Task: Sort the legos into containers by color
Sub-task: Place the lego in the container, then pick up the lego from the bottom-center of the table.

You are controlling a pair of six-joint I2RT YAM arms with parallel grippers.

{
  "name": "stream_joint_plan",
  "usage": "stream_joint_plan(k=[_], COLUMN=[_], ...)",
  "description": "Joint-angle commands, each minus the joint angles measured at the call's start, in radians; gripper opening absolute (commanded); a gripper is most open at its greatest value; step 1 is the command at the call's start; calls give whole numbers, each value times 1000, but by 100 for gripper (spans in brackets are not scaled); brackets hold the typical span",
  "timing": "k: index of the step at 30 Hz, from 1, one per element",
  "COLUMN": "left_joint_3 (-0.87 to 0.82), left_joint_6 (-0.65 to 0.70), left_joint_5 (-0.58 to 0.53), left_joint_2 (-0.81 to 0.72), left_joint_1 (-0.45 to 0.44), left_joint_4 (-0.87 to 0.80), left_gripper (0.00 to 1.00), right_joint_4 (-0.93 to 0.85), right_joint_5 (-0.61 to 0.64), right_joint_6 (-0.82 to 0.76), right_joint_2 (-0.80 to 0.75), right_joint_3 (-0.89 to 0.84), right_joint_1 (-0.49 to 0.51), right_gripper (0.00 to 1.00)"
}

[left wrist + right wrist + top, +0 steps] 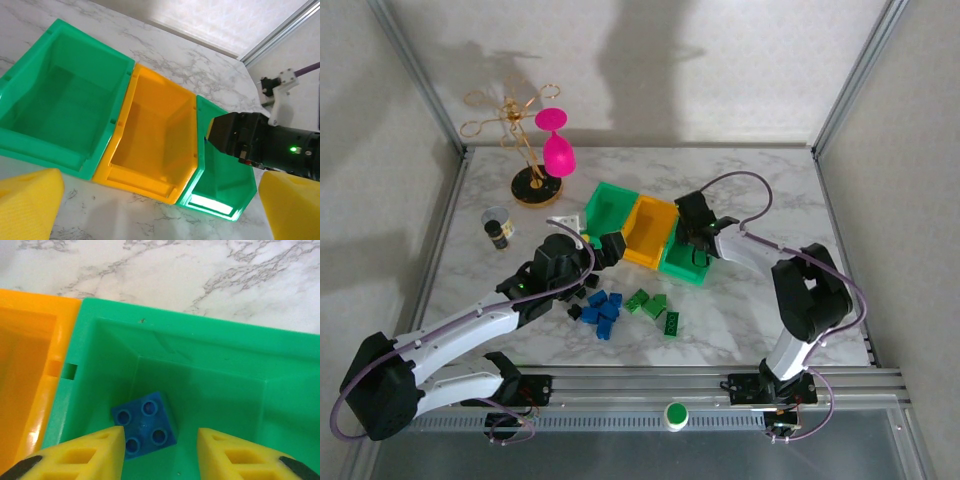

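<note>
Three joined bins lie in a row: a green bin [608,204], a yellow-orange bin [650,232] and a second green bin [686,266]. My right gripper [694,243] hangs open inside that second green bin [210,360]. In the right wrist view a blue brick [145,424] lies loose on the bin floor beside the left finger [85,455]. My left gripper [608,249] is open and holds nothing; it hovers over bare marble before the bins [150,145]. Loose blue legos [601,312], green legos [653,306] and black legos [577,298] lie in front of the bins.
A small dark-capped bottle [498,229] stands left of the bins. Behind it is a gold wire stand [532,185] with a pink glass [557,150]. Metal frame posts edge the marble table [760,200]. A round green-and-white knob [674,413] sits on the front rail.
</note>
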Motion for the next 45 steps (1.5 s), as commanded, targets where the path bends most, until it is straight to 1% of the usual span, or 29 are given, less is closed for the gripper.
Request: stream_joint_plan(k=[1,4,7,13,14,20,22,25,27,30,32,34,38,41,45], left_joint_3=[25,25,28,14,12,-11,-15,-17,-19,-21,-14,-11,-17,-33,-49], left_joint_6=[11,1,-5,-32,-38,-66,-77,-103,-118,-137,-157,-163,-191,-211,-229], left_joint_5=[18,34,45,31,28,6,-17,-66,-80,-94,-119,-133,-162,-174,-191], left_joint_2=[-19,-35,-55,-119,-132,-227,-257,-305,-337,-378,-393,-401,-419,-436,-449], left_joint_1=[13,16,19,22,22,23,25,25,26,26,26,26,28,28,30], left_joint_4=[6,3,-21,-124,-151,-281,-334,-421,-461,-514,-561,-597,-648,-658,-665], left_gripper=[100,100,100,100,100,100,100,100,99,100,100,100,100,100,100], right_joint_4=[-23,-48,-79,-122,-129,-137,-129,-104,-83,-70,-36,-21,-11,29,6], right_joint_5=[2,-9,-10,5,5,-4,0,-6,-16,3,-18,-32,-18,-26,-7], right_joint_6=[-20,-21,-20,21,30,85,106,128,134,160,179,198,260,293,346], right_joint_2=[-88,-131,-169,-244,-255,-280,-279,-257,-229,-185,-154,-121,-68,-35,19], right_joint_3=[-1,4,6,-20,-26,-55,-67,-81,-81,-73,-75,-67,-65,-66,-50], right_joint_1=[-7,1,31,131,175,344,403,489,540,619,660,689,743,778,801], right_gripper=[42,43,45,48,48,51,53,54,56,58,59,60,62,64,66])
